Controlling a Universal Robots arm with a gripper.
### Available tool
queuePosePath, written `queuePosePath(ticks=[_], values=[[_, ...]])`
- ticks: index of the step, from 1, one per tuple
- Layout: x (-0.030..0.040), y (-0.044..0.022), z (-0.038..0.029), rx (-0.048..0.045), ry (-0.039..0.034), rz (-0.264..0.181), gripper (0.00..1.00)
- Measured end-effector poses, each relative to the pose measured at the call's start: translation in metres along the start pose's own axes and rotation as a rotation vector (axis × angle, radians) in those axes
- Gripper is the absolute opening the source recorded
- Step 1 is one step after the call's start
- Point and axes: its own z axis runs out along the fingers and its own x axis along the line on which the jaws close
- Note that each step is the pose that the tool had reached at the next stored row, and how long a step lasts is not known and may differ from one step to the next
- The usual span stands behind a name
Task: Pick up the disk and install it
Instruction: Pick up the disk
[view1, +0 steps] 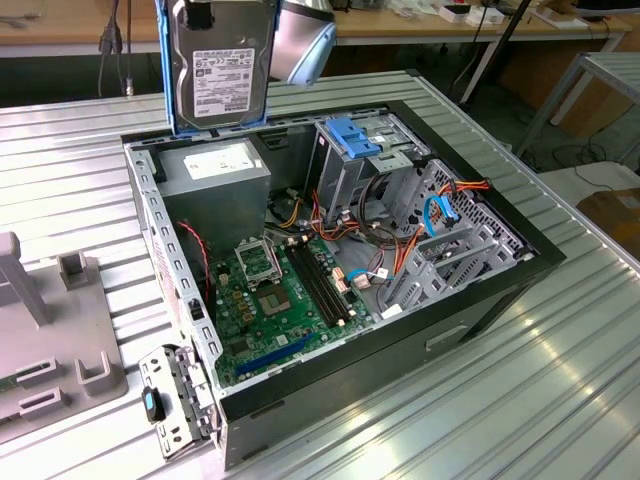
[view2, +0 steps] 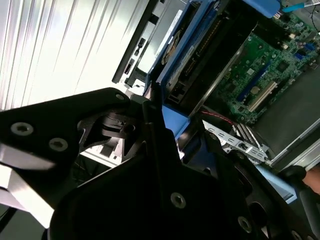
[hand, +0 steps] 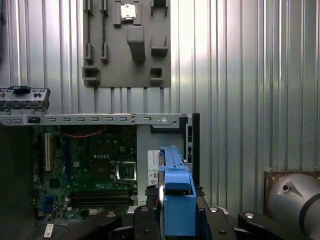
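1. Overview from the exterior view: we see the disk (view1: 222, 65) hanging upright in the air with its label facing the camera. It is over the far corner of the open computer case (view1: 480, 290) on the exterior view's left, just above the grey power-supply box (view1: 215, 172). The claw (view1: 200, 14) holds it at the top edge. The drive cage (view1: 350, 145) with its blue latch stands apart from the disk, toward the exterior view's right. The case lies on the ribbed metal worktop (view1: 520, 400).
2. In the second wrist view we look past the black claw (view2: 172, 122), whose fingers (view2: 150, 112) press on the blue rail of the disk (view2: 192, 60). The green motherboard (view2: 265, 75) lies beyond.
3. In the first wrist view the claw (hand: 177, 222) is clamped on the disk (hand: 175, 165), which we see edge-on, with one finger at each side of its blue rail. Beyond it we make out the motherboard (hand: 95, 165) inside the case, and a grey fixture plate (hand: 127, 50) on the worktop (hand: 240, 75)
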Motion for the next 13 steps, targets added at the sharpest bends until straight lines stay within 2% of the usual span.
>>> queuePosePath(ticks=[4,8,13], values=[[-0.0003,-0.0192,0.0001,0.0,0.0,0.0,0.37],[-0.0006,-0.0317,0.0001,-0.0002,0.0002,0.0,0.37],[-0.0006,-0.032,0.0002,0.0,0.0,0.0,0.37]])
